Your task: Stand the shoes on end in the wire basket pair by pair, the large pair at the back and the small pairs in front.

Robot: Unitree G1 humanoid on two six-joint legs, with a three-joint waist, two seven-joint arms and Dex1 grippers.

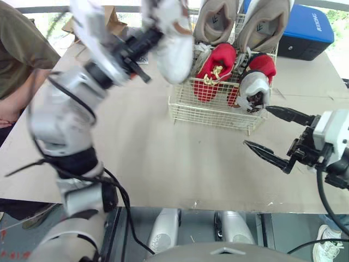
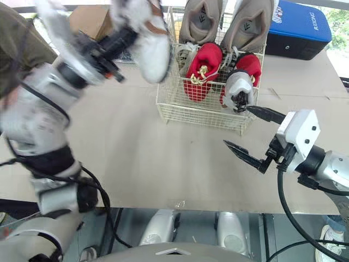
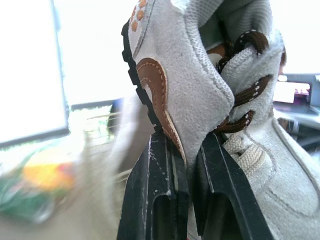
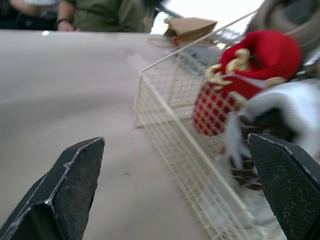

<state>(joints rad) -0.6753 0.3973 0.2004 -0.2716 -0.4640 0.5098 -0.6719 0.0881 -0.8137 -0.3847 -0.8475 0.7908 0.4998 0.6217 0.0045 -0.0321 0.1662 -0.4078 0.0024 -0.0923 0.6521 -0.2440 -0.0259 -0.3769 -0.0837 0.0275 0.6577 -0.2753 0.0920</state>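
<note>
The left tool (image 3: 182, 150) pinches the edge of a pale grey shoe (image 1: 174, 49) with brown laces, in the air just left of the wire basket (image 1: 207, 113). The right tool (image 1: 257, 126) is spread wide above the worktop (image 1: 163, 164), near the basket's front right corner. Inside the basket, two large beige shoes (image 1: 212, 19) stand at the back, with red shoes (image 1: 215, 68) and a small grey shoe (image 1: 253, 87) in front.

The table (image 1: 163, 158) at 6 o'clock of the wire basket (image 1: 210, 113) lies bare, a broad way in. Inside, the beige shoes (image 1: 215, 19) wall off 12 o'clock, the red shoes (image 1: 215, 68) fill the middle, and a grey shoe (image 1: 253, 87) blocks 4 o'clock (the right gripper (image 1: 256, 126), fingers wide apart, sits just outside it). A strip at 9 o'clock looks free, though the pale shoe (image 1: 172, 43) hangs over 10 o'clock. A blue box (image 1: 305, 33) closes 1 o'clock.
</note>
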